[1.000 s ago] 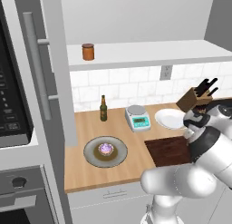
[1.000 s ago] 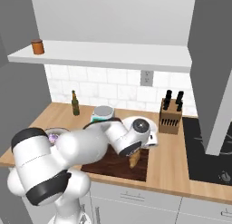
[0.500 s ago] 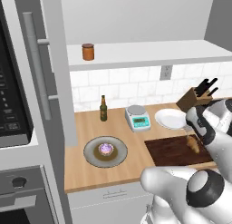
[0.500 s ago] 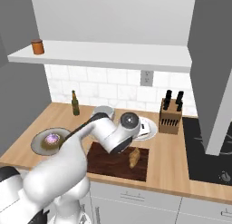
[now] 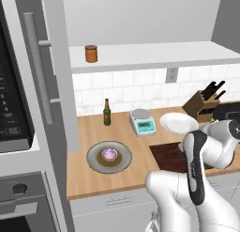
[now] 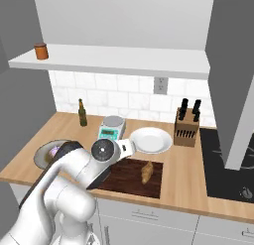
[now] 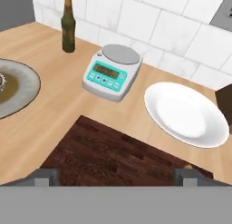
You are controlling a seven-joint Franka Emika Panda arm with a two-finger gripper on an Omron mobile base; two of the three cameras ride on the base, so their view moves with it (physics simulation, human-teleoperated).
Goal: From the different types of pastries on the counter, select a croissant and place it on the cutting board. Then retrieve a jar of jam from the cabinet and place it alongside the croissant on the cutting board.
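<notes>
The golden croissant (image 6: 147,172) lies on the dark cutting board (image 6: 130,181), near its right end. My gripper (image 6: 125,150) hovers a little above and to the left of it, open and holding nothing. In the hand view the fingertips (image 7: 45,176) stand wide apart over the cutting board (image 7: 113,155). The jar of jam (image 5: 91,53) stands on the cabinet's white shelf (image 5: 154,55), seen too from the right as the jar of jam (image 6: 41,51). The round pink-topped pastry (image 5: 109,154) sits on a grey plate (image 5: 96,163) on the counter (image 5: 89,132).
A white plate (image 6: 151,140), a kitchen scale (image 6: 112,127) and a slim dark bottle (image 6: 82,113) stand behind the board. A knife block (image 6: 187,125) is at the back right by the stovetop (image 6: 228,164). The cabinet door (image 5: 44,76) stands open at left.
The gripper opened and let go of the croissant, which now rests on the board. The hand then drew back to the left and upward.
</notes>
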